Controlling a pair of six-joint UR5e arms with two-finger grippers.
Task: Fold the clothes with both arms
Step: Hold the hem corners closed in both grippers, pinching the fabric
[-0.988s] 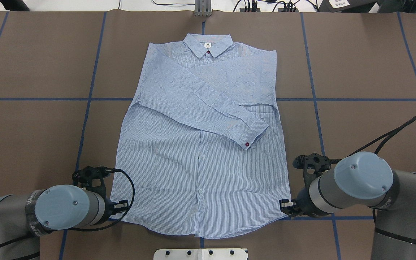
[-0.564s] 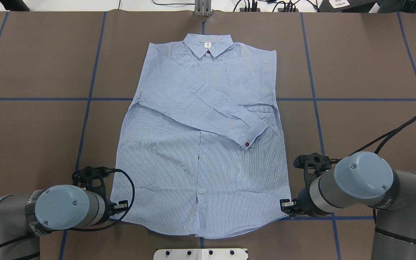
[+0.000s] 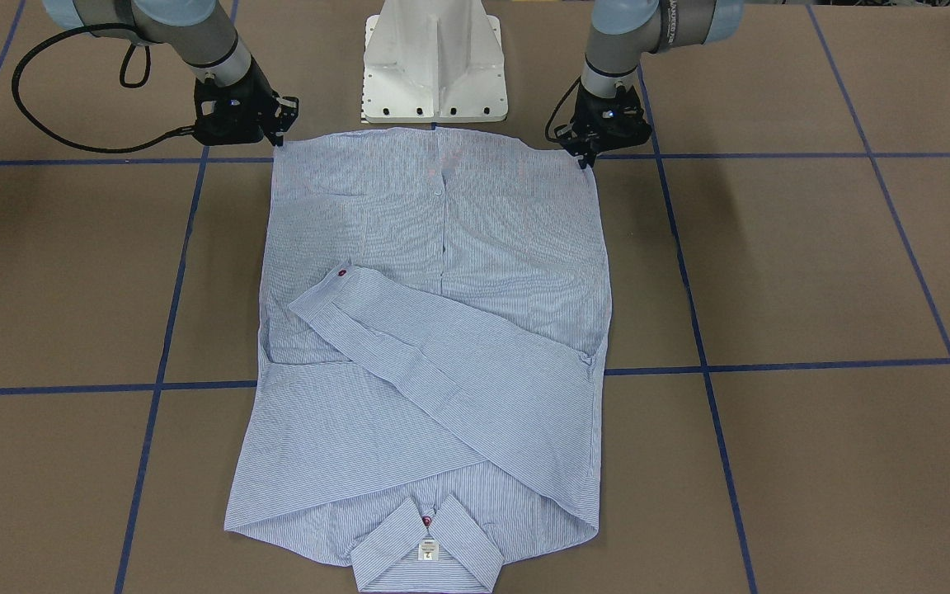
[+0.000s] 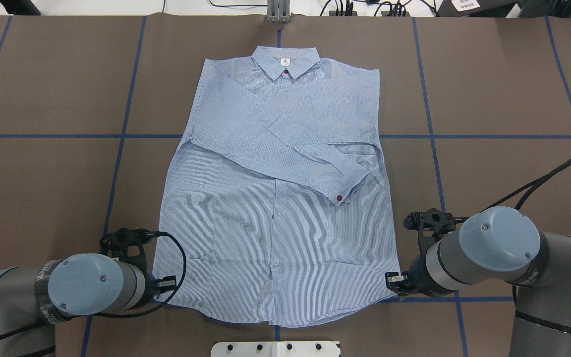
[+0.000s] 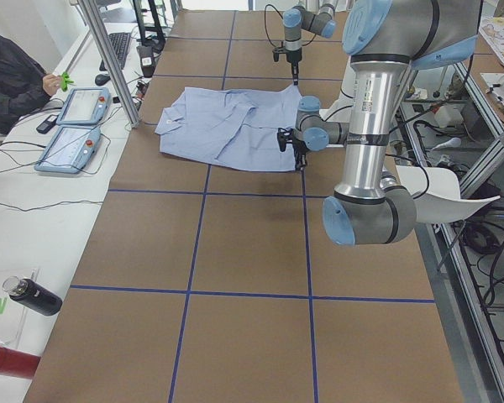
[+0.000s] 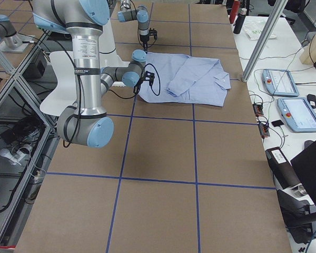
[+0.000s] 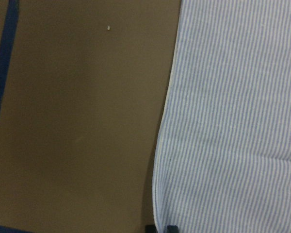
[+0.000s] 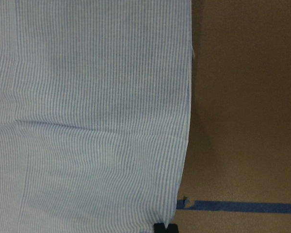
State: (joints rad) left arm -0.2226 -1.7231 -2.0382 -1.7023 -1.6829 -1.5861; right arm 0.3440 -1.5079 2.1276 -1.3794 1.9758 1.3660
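Observation:
The light blue striped shirt [image 4: 275,238] lies flat and buttoned on the brown table, collar at the far end, both sleeves folded across the chest. It also shows in the front view [image 3: 442,206]. My left gripper [image 4: 164,287] is low at the hem's left corner, seen too in the front view [image 3: 584,158]. Its wrist view shows the fingertips [image 7: 170,228] close together at the hem edge of the shirt [image 7: 233,121]. My right gripper [image 4: 392,283] is at the hem's right corner, also in the front view [image 3: 279,136]. Its fingertips [image 8: 170,228] are together on the shirt's [image 8: 97,107] corner.
The white pedestal base [image 3: 434,66] stands just behind the hem, between the arms. Blue tape lines [image 4: 122,136] grid the table. A metal post [image 4: 278,10] stands past the collar. An operator [image 5: 17,75], teach pendants [image 5: 71,134] and bottles [image 5: 34,295] are beyond the far edge.
Both arms have stayed almost still at the hem corners. Faint creases in the shirt's lower left front have flattened slightly.

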